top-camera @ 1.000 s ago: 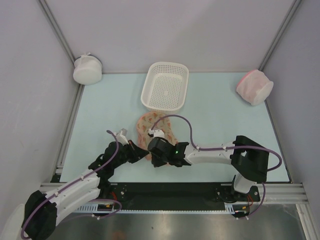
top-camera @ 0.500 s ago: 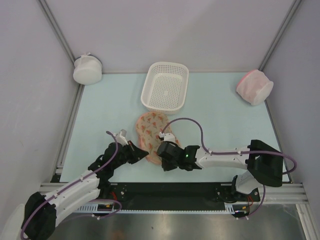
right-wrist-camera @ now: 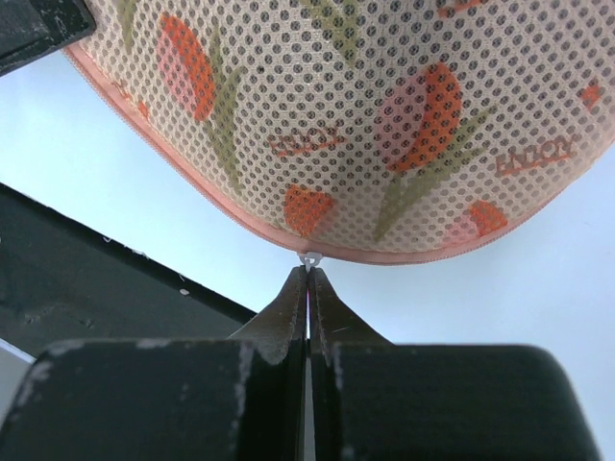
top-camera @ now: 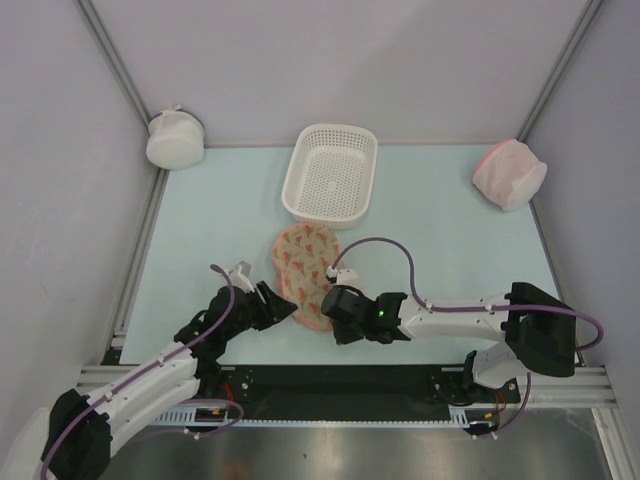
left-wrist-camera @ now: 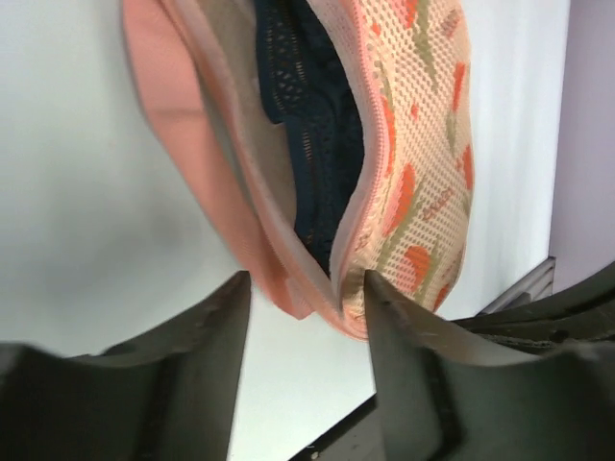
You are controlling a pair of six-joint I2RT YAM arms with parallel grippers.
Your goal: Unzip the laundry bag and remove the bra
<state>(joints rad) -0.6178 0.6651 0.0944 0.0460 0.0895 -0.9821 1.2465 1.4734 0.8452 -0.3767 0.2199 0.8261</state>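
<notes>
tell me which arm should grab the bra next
Left. The left gripper is open at the bag's unzipped edge, bra showing inside; the right gripper is shut on the zipper pull.

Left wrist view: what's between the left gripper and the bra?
The laundry bag's unzipped pink edge, sitting inside the open left gripper; the bra shows in the opening beyond it. Seen in left wrist view.

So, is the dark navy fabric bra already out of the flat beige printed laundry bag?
No, the left wrist view shows the navy bra lying inside the gaping, pink-edged laundry bag.
</notes>
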